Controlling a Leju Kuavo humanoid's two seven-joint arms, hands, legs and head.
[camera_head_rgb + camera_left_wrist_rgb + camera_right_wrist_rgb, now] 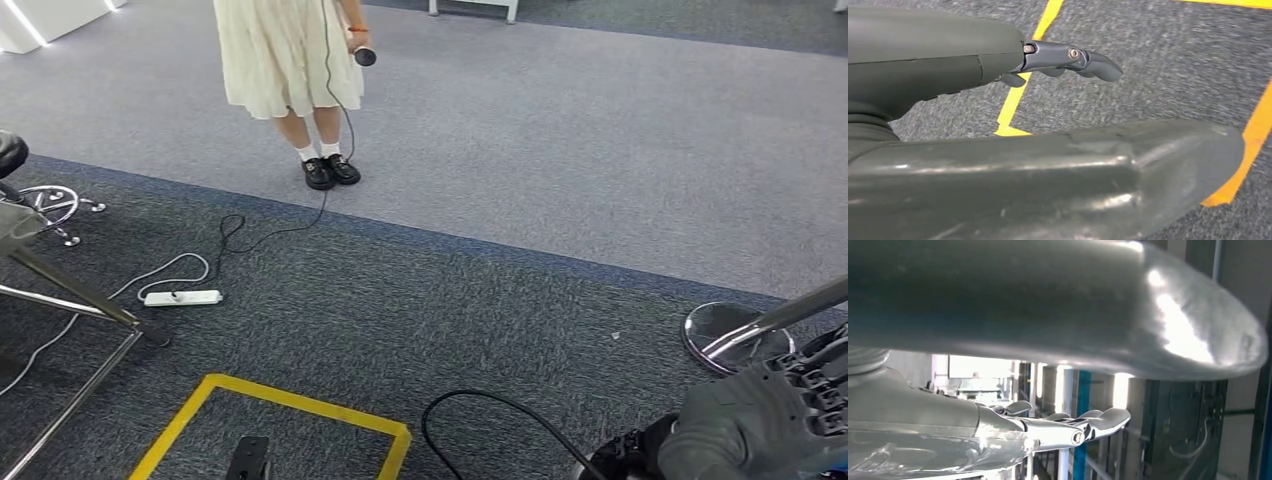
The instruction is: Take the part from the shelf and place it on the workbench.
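My right hand (755,425) sits low at the right edge of the head view, grey cover toward me and dark fingers (820,385) pointing right. The right wrist view has its fingers (1098,420) stretched out straight under the thumb (1098,305), with nothing between them. Behind them are blurred dark racks and bright windows. My left hand (948,75) hangs over grey carpet and yellow floor tape (1015,95). Its fingers (1073,57) are extended away from the thumb (1148,165) and it holds nothing.
A person in a white dress (285,60) stands ahead holding a dark device (365,56) whose cable trails across the carpet. A white power strip (182,297), a yellow tape rectangle (300,400), metal frame legs (70,290) and a chrome chair base (735,335) are on the floor.
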